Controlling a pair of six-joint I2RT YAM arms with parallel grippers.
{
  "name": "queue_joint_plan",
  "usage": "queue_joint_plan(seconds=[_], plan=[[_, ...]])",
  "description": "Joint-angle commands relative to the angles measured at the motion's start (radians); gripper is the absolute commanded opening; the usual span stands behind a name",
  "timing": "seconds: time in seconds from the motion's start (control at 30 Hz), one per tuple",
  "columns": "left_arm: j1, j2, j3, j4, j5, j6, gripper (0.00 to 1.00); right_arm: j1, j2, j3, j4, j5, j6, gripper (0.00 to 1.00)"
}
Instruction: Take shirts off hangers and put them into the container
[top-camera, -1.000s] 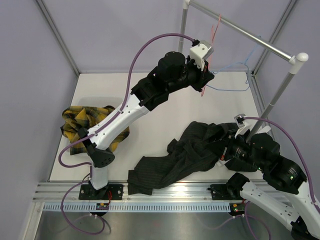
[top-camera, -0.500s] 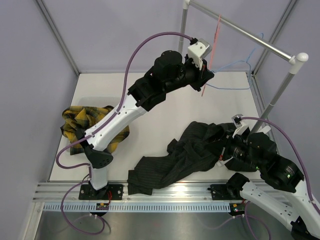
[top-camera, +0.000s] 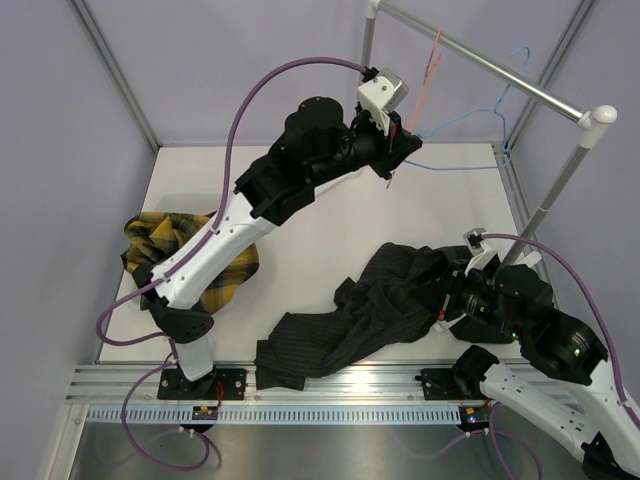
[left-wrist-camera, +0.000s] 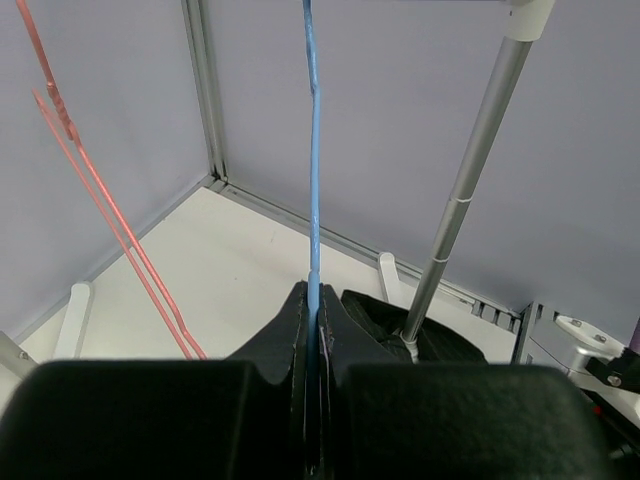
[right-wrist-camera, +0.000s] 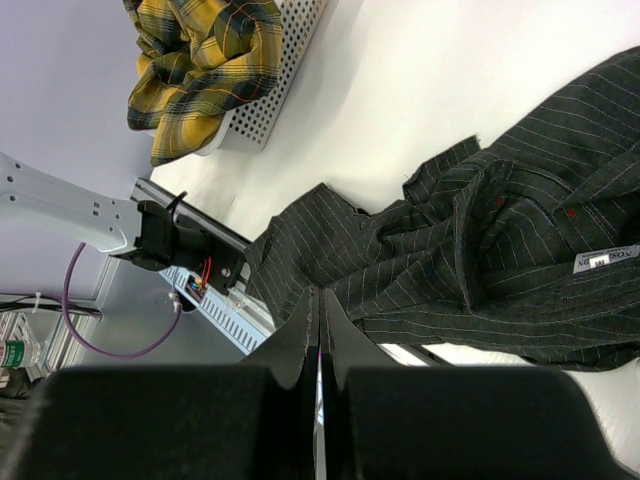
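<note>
Check the left tool (left-wrist-camera: 313, 300): its fingers are pressed together on the wire of the blue hanger (left-wrist-camera: 314, 190), raised over the far right corner of the bench (top-camera: 330, 215), just below the rail (top-camera: 500, 72). The pink hanger (left-wrist-camera: 110, 210) hangs bare from the rail beside the tool, clear of it.

Check the right tool (right-wrist-camera: 318, 300): its fingers are fully closed. You cannot tell whether any cloth is caught between them. It is held well above the right end of the black shirt (top-camera: 370, 310), which lies crumpled on the bench, reaching the front edge.

The plaid shirt (right-wrist-camera: 200, 60) lies bunched in the container (right-wrist-camera: 285, 60) at the left edge of the bench.
</note>
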Motion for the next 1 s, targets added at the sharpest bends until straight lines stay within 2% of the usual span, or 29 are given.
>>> queue_joint_plan(seconds=[0.0, 0.4, 0.47, 0.53, 0.57, 0.6, 0.7, 0.73, 0.77, 0.8, 0.83, 0.97], plan=[[0.007, -0.116, -0.075, 0.1, 0.016, 0.001, 0.0, 0.004, 0.014, -0.005, 0.038, -0.011, 0.0, 0.0], [0.007, -0.276, -0.339, 0.157, -0.039, -0.013, 0.01, 0.004, 0.03, -0.016, 0.061, -0.02, -0.002, 0.0], [0.007, -0.303, -0.401, 0.176, -0.046, -0.018, 0.07, 0.004, 0.028, -0.01, 0.056, -0.016, 0.0, 0.0], [0.005, -0.314, -0.45, 0.18, -0.044, -0.027, 0.19, 0.003, 0.027, 0.005, 0.038, 0.009, -0.003, 0.02], [0.007, -0.32, -0.464, 0.18, -0.046, -0.03, 0.27, 0.004, 0.027, 0.016, 0.03, 0.039, -0.004, 0.14], [0.007, -0.322, -0.476, 0.177, -0.047, -0.034, 0.41, 0.004, 0.03, 0.027, 0.019, 0.053, -0.007, 0.39], [0.007, -0.343, -0.555, 0.183, -0.05, -0.057, 0.52, 0.004, 0.043, 0.083, -0.013, 0.093, -0.033, 0.49], [0.007, -0.353, -0.582, 0.186, -0.053, -0.064, 0.65, 0.004, 0.046, 0.121, -0.022, 0.106, -0.037, 0.68], [0.007, -0.359, -0.606, 0.176, -0.064, -0.07, 0.74, 0.003, 0.053, 0.142, -0.047, 0.116, -0.043, 0.78], [0.007, -0.371, -0.656, 0.165, -0.065, -0.077, 0.93, 0.004, 0.062, 0.166, -0.064, 0.142, -0.057, 0.86], [0.005, -0.377, -0.684, 0.157, -0.065, -0.083, 0.99, 0.003, 0.065, 0.221, -0.082, 0.159, -0.063, 0.99], [-0.007, -0.405, -0.888, 0.212, 0.006, -0.122, 0.99, 0.003, 0.073, 0.353, -0.166, 0.214, -0.095, 1.0]])
